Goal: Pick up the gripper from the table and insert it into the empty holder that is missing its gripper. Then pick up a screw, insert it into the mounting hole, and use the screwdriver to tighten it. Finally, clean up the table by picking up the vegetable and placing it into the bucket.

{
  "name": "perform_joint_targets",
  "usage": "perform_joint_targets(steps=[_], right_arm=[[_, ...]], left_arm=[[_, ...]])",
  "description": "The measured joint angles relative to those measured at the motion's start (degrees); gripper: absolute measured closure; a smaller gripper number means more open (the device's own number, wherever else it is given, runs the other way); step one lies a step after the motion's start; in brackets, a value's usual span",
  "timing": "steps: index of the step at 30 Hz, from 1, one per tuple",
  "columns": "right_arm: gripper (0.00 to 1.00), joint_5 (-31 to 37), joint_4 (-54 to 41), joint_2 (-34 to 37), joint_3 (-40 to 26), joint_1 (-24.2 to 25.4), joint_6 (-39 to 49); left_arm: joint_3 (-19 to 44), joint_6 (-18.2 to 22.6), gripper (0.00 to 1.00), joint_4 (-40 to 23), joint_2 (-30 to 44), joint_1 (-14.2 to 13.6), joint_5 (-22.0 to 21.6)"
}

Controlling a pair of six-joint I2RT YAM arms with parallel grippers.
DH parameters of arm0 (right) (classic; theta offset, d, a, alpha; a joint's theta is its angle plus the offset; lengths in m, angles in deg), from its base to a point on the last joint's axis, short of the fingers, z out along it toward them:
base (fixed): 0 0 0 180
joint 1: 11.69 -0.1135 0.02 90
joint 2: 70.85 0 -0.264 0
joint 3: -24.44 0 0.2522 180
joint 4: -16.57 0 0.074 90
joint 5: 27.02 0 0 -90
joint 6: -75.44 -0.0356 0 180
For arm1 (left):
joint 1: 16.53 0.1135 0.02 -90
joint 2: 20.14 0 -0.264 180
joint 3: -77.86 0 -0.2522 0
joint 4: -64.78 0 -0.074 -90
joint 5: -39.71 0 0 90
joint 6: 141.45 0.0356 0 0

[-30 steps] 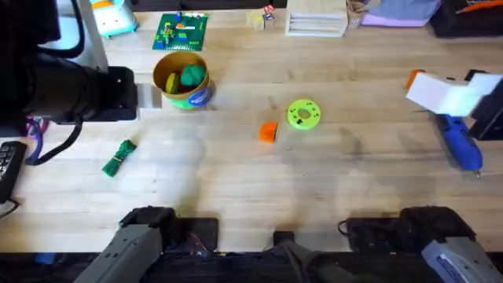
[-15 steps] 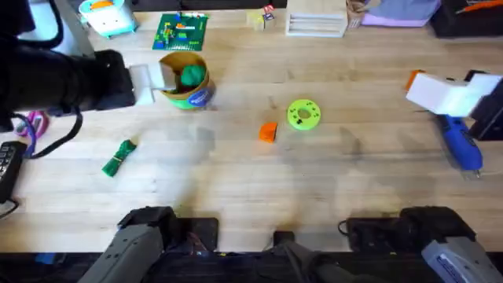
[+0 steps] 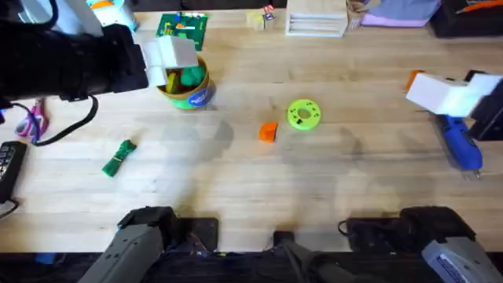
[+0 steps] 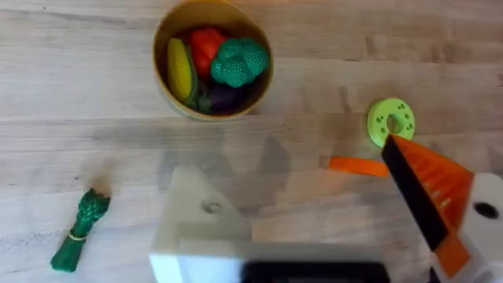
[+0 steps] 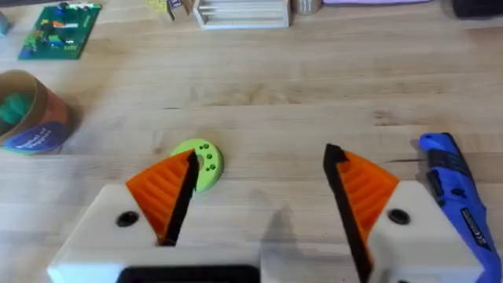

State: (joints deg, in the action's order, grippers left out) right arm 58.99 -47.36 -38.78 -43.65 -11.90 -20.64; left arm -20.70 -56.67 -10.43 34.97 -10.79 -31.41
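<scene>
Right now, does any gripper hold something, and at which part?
Nothing is held: the left gripper and the right gripper are both open and empty.

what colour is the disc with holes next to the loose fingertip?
Lime green. The disc lies beside the orange fingertip; the overhead view shows it best.

A: What is different from a second ago?

B: The left arm is farther forward and more to the right in the overhead view. Its white finger block, the holder (image 3: 171, 53), was just left of the bucket a second ago; half a second ago it showed at the near-left rim of the bucket (image 3: 189, 96).

A: And now?

B: Now the holder overlaps the bucket's far-left rim, covering part of the yellow inside. The dark arm body also covers more of the table (image 3: 330, 173) at the top left
</scene>
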Motion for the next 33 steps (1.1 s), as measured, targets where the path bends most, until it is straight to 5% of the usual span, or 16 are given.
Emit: perform_joint_targets(steps=[4,9,15,26,33], right_arm=[[0.008,0.00,0.00,0.00,0.00,0.00,0.00],[0.009,0.00,0.00,0.00,0.00,0.00,-0.11],[0.009,0.00,0.00,0.00,0.00,0.00,-0.13],[0.010,0.00,0.00,0.00,0.00,0.00,-0.13],[0.007,0.00,0.00,0.00,0.00,0.00,-0.13]], left_arm=[[0.00,0.02,0.009,0.18,0.00,0.00,0.00],[0.00,3.92,0.009,8.42,0.02,-0.51,1.61],[-2.49,9.75,0.009,24.52,-0.34,-7.04,2.01],[-27.52,12.13,0.010,54.19,-9.22,-19.21,1.42],[-45.72,11.62,0.009,67.28,-20.38,-22.57,1.25]])
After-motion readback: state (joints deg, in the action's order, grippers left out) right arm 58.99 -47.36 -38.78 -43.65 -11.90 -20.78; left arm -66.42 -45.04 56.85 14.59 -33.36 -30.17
